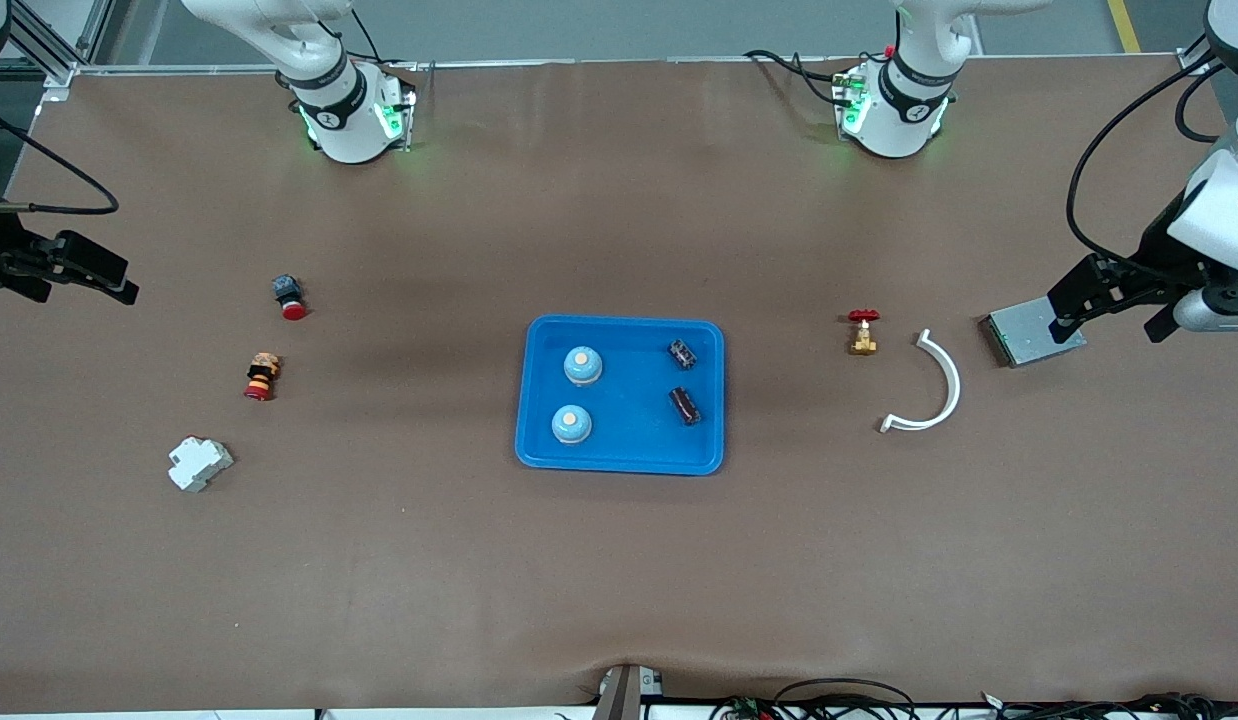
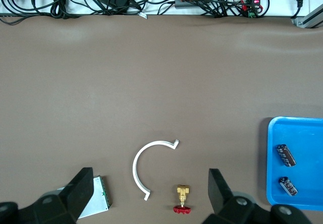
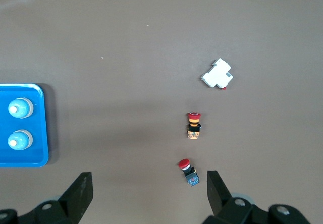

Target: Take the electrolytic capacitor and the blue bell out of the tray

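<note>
Both arms wait at the counter's ends, jaws apart and empty, leaving the tray (image 1: 621,455) mid-counter clear to reach. The bells (image 1: 583,366) lie toward the right arm's end, the capacitors (image 1: 685,405) toward the left's. Each wrist view shows only its arm's half of the tray.

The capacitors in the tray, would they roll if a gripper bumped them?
Probably. Both capacitors look like small round cylinders lying on their sides on the tray's smooth floor, so a nudge could roll them. The raised rim would likely stop them.
</note>
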`<state>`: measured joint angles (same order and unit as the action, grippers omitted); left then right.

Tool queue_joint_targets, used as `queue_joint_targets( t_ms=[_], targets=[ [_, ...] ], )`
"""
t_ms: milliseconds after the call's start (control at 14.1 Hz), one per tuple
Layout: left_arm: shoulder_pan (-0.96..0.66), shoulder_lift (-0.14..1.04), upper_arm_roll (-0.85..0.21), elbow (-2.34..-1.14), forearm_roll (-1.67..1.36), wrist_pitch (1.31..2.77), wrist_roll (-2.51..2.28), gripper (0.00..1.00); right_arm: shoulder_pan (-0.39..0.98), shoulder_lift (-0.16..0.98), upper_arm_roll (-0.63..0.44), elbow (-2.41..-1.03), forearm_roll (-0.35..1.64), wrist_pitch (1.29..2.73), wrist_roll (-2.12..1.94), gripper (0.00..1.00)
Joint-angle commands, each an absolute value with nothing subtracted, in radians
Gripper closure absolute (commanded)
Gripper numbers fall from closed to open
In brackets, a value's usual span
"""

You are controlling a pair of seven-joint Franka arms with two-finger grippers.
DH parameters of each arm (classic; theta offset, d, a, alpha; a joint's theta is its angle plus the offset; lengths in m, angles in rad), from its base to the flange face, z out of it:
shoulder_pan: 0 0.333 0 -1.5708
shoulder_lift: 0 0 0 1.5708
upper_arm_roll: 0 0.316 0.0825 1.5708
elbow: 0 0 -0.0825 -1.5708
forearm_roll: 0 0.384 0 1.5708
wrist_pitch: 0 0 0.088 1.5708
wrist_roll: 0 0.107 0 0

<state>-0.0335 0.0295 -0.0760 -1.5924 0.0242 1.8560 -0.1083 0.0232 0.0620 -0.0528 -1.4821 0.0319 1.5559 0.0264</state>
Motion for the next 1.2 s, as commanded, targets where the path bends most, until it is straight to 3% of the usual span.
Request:
queue_joint_targets(
  t_ms=[0,779,1133],
  targets=[
    [-0.037,0.025,-0.08,-1.586,0.04,1.856,-0.097,0.0,0.026,0.034,-0.055,-1.508,0.034,1.559,0.037,0.0],
    [-0.041,0.026,-0.081,-1.585,0.028,1.845,-0.173,0.0,0.029,0.032,-0.054,-1.535,0.034,1.571,0.026,0.0],
    [-0.043,0.035,-0.136,-1.591,0.026,1.842,-0.28,0.0,0.051,0.018,-0.054,-1.614,0.04,1.63,0.04,0.0]
  ],
)
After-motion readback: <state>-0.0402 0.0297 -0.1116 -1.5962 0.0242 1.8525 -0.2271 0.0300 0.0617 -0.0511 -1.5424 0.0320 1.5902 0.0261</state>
